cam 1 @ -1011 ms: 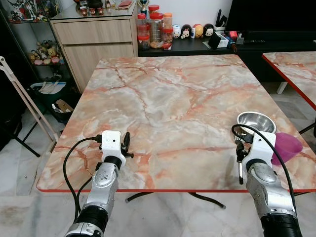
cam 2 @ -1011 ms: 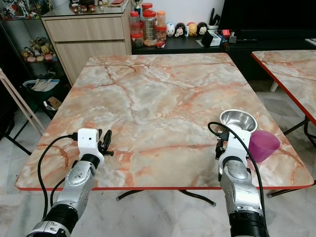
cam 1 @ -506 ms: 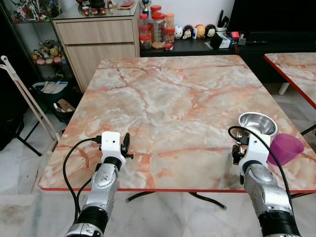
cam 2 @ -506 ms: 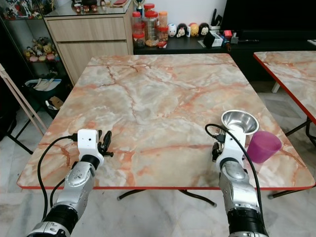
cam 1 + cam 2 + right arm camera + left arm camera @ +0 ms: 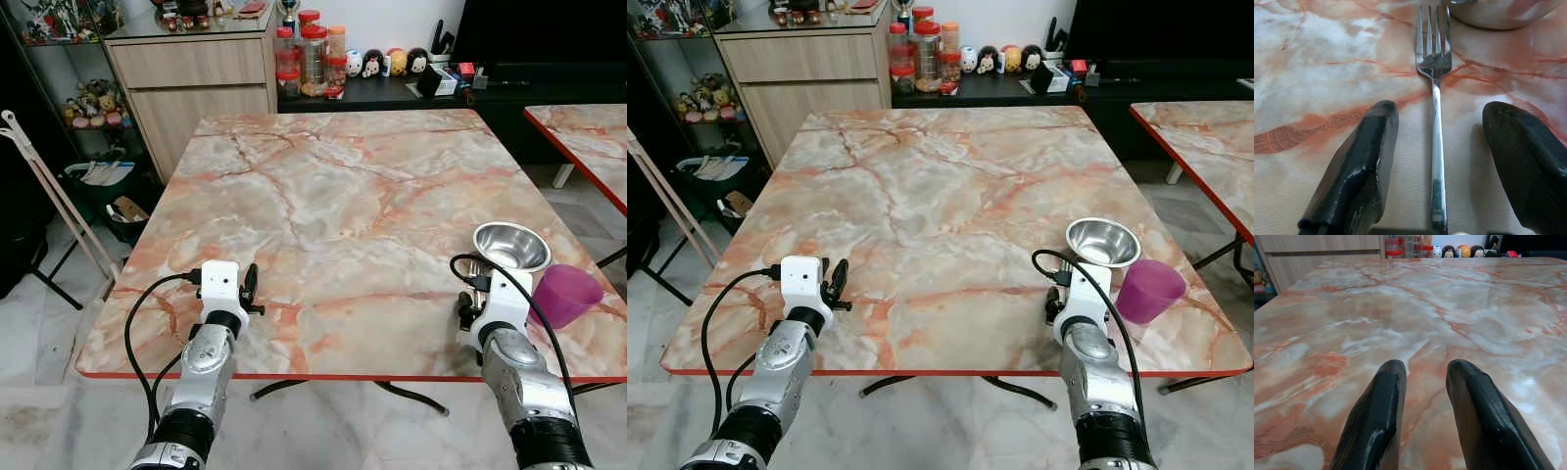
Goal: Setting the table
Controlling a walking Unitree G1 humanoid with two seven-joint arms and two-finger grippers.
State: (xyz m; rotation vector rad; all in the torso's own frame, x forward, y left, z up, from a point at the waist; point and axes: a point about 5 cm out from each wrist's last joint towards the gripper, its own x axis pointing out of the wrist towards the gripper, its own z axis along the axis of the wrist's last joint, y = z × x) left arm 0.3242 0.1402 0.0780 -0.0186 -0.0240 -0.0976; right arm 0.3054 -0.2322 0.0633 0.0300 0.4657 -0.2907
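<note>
Marble table (image 5: 333,196) is carrying a bowl (image 5: 509,245), cup (image 5: 566,294) and fork (image 5: 1435,98). Right gripper (image 5: 1442,161) is straddling the fork, open; left gripper (image 5: 1422,416) is slightly parted. Cabinet (image 5: 191,83) is standing behind.

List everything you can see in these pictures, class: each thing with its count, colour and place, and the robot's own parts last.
Table: one, marble-patterned with a red edge, in front of the robot.
Bowl: one, silver steel, near the table's right edge.
Cup: one, purple, beside the bowl, nearer the robot.
Fork: one, silver, flat on the table, tines toward the bowl.
Second table: one, same pattern, to the right.
Cabinet: one, light wood, beyond the table.
Jars: several, red-lidded, on the dark sideboard.
Left end effector: black fingers slightly apart, over the table's near edge.
Right end effector: black fingers open either side of the fork.
</note>
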